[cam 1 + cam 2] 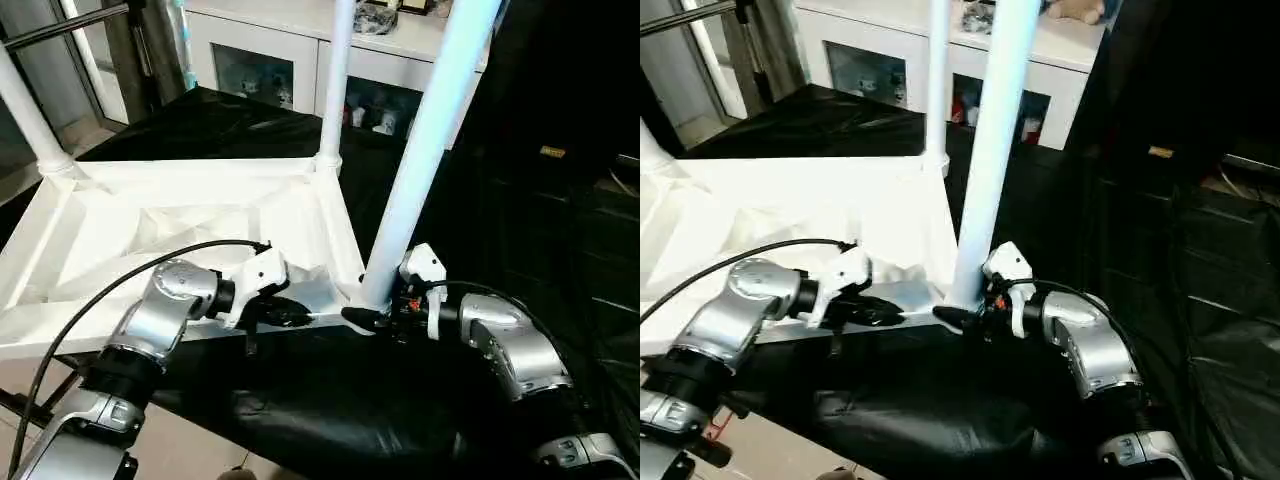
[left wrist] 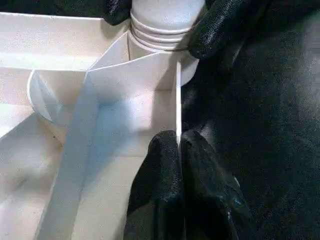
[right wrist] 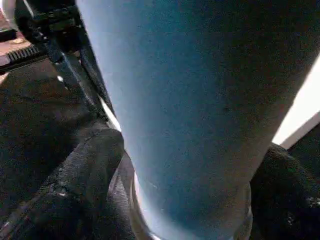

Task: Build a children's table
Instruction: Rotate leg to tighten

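Now: left gripper [image 1: 300,318] pinched on tabletop rim [image 2: 178,100]; right gripper [image 1: 372,318] spread around near leg [image 1: 420,160] base. Probably light, stiff, slick plastic; best gripped low, near socket.

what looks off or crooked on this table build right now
The near leg leans away from upright compared with the far leg, which stands straight in its socket. In the left wrist view, screw threads show above the near corner socket, so this leg looks not fully seated. Nothing looks broken.
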Robot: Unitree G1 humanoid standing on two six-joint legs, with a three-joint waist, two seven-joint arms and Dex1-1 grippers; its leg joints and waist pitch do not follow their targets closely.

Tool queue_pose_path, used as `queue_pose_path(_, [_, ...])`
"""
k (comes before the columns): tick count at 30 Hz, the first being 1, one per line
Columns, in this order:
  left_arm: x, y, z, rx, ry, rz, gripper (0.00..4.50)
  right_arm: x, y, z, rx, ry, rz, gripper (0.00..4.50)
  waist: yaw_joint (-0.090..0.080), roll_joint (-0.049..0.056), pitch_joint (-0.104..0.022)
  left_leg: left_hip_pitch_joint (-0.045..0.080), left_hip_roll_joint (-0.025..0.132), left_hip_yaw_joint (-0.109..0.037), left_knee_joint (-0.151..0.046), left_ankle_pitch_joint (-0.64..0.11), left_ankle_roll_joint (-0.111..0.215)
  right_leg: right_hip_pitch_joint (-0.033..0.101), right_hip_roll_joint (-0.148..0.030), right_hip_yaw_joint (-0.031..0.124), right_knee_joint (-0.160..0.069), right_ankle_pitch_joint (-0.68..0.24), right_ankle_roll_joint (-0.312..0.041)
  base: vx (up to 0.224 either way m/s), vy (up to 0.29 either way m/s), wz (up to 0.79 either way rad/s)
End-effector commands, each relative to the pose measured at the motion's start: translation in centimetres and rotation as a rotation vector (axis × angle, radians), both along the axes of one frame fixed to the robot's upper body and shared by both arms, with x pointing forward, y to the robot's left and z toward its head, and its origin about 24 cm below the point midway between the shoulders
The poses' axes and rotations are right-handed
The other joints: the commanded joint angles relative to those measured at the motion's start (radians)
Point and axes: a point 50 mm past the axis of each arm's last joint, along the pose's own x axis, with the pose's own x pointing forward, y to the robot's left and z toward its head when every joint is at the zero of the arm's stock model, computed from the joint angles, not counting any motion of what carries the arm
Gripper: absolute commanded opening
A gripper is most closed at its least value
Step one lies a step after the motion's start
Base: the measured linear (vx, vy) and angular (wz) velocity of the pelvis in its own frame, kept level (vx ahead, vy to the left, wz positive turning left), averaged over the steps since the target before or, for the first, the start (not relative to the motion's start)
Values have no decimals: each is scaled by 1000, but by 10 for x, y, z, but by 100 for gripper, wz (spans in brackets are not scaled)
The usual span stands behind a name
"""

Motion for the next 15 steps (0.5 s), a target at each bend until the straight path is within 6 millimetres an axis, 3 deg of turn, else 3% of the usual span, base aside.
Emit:
queue_pose_path(1, [-2, -26, 10, -65, -48, -89, 0, -13, 34, 3, 39, 1, 204, 364, -1, 3, -45, 6, 39, -5, -64, -221, 20, 46, -66, 39, -68, -125, -206, 0, 0, 0])
queue_pose_path(3, [-3, -25, 10, -64, -43, -95, 0, -15, 35, 3, 45, 12, 226, 347, -1, 0, -46, 5, 38, -4, -62, -208, 25, 47, -65, 39, -65, -105, -208, 0, 0, 0])
queue_pose_path(10, [-3, -24, 8, -62, -42, -77, 0, -18, 37, 2, 71, 36, 234, 301, 1, 2, -43, 7, 39, -4, -64, -229, 21, 44, -66, 39, -70, -153, -203, 0, 0, 0])
queue_pose_path(15, [11, -29, 5, -54, -87, 84, 0, -7, 43, -10, 40, 46, 9, 274, -2, 1, -41, 9, 38, -5, -67, -250, 7, 40, -67, 41, -75, -201, -191, 0, 0, 0])
